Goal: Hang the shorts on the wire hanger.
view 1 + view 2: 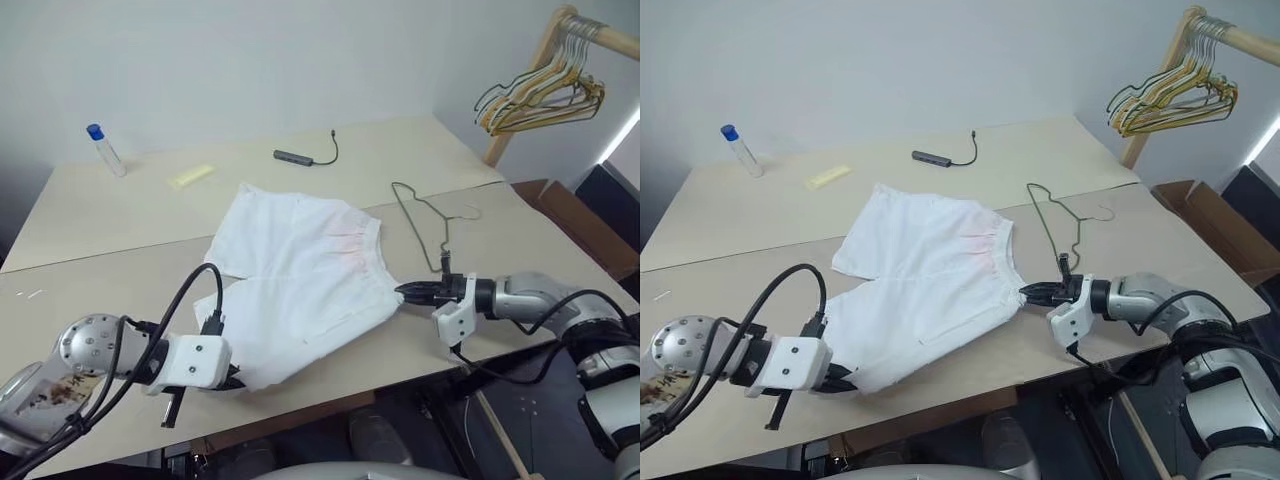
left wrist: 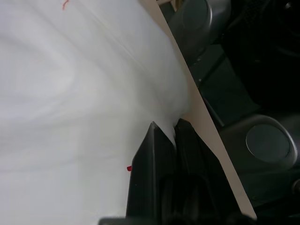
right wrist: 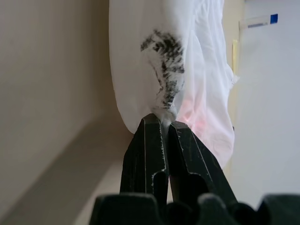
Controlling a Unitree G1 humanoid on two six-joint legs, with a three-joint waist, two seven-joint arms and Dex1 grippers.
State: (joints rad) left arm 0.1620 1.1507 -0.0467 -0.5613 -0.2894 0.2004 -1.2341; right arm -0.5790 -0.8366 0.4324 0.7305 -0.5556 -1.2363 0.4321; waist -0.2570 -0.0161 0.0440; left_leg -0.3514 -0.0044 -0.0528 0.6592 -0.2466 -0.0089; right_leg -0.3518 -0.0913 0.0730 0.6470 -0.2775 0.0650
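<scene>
The white shorts (image 1: 290,280) lie spread flat on the beige table (image 1: 100,215), with a faint pink tint at the waistband. My left gripper (image 1: 232,378) is shut on the near hem corner by the table's front edge; the left wrist view shows the cloth (image 2: 84,93) pinched between the black fingers (image 2: 150,154). My right gripper (image 1: 405,291) is shut on the waistband's right end, and in the right wrist view the cloth (image 3: 164,56) carries dark marks just above the fingers (image 3: 150,150). The wire hanger (image 1: 425,215) lies flat on the table, just beyond the right gripper and right of the shorts.
A blue-capped tube (image 1: 105,150), a yellow strip (image 1: 190,176) and a dark hub with cable (image 1: 295,156) lie at the table's back. A wooden rail with bunched hangers (image 1: 540,95) stands far right, above a cardboard box (image 1: 570,215). The table's front edge runs close to both grippers.
</scene>
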